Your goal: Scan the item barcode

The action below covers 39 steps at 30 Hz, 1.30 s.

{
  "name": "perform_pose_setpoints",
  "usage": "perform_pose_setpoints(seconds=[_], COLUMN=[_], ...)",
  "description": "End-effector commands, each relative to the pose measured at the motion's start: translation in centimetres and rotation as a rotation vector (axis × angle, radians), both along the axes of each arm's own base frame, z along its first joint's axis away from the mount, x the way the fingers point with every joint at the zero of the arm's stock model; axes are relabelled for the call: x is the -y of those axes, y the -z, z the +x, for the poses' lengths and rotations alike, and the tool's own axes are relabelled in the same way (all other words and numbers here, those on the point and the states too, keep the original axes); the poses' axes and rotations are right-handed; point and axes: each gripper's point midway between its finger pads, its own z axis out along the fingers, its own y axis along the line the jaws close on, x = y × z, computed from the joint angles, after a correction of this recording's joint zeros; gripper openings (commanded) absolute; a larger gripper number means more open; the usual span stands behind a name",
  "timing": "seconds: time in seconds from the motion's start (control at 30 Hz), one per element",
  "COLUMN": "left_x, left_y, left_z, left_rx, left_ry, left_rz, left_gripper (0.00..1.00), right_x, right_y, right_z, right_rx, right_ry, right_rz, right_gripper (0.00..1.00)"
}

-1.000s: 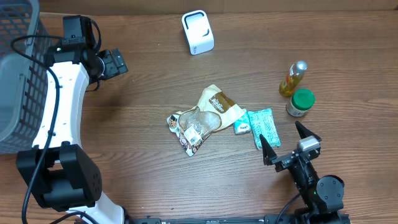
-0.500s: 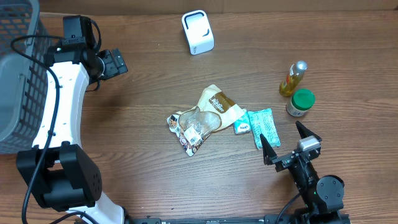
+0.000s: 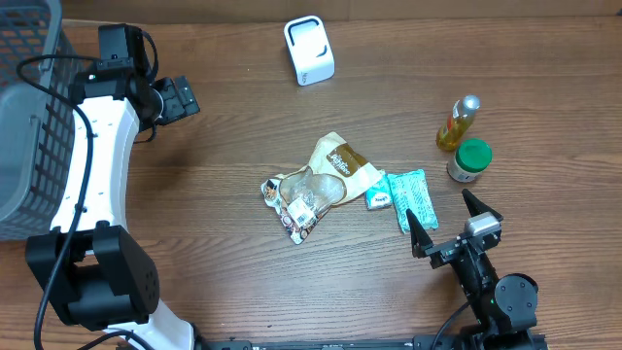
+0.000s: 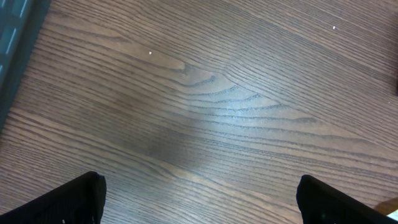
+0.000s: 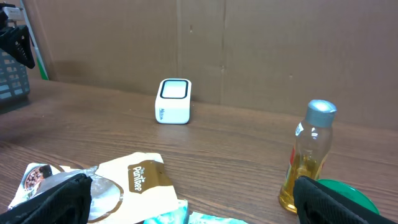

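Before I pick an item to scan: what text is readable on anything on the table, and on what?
"Pantee", or close to it, script unclear: brown patch on the cream pouch.
White scanner box: small blue print, too small to read.
Teal packet: print unreadable.
Clear snack bag: print blurred.
Bottle and green-lidded jar: nothing readable.

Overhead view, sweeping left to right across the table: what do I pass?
Grey basket → left claw → white scanner → teal packet → green-lidded jar.
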Motion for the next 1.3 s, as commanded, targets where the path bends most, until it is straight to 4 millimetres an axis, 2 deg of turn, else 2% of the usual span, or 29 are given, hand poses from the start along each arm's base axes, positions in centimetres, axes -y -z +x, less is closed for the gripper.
perform_pose_setpoints(seconds=[0.0, 1.07, 1.17, 1.27], left_x=[-0.1, -0.1, 0.0, 0.1], left_y=[-0.8, -0.7, -2.0, -5.6], left_z=[0.2, 0.2, 0.0, -0.7], left_rx=[0.019, 0.017, 0.047, 0.135], left_ry=[0.001, 0.002, 0.004, 0.004], left_rz=[0.01, 0.009, 0.012, 0.022], left_gripper=[1.0, 1.0, 1.0, 1.0], right_x=[0.5, 0.5, 0.5, 0.5], right_y=[0.2, 0.2, 0.2, 0.2], right_z=[0.2, 0.2, 0.2, 0.2], right_rx=[0.003, 0.003, 0.003, 0.003], right_ry=[0.025, 0.025, 0.025, 0.025], right_rz=[-0.003, -0.003, -0.003, -0.003], right_gripper=[1.0, 1.0, 1.0, 1.0])
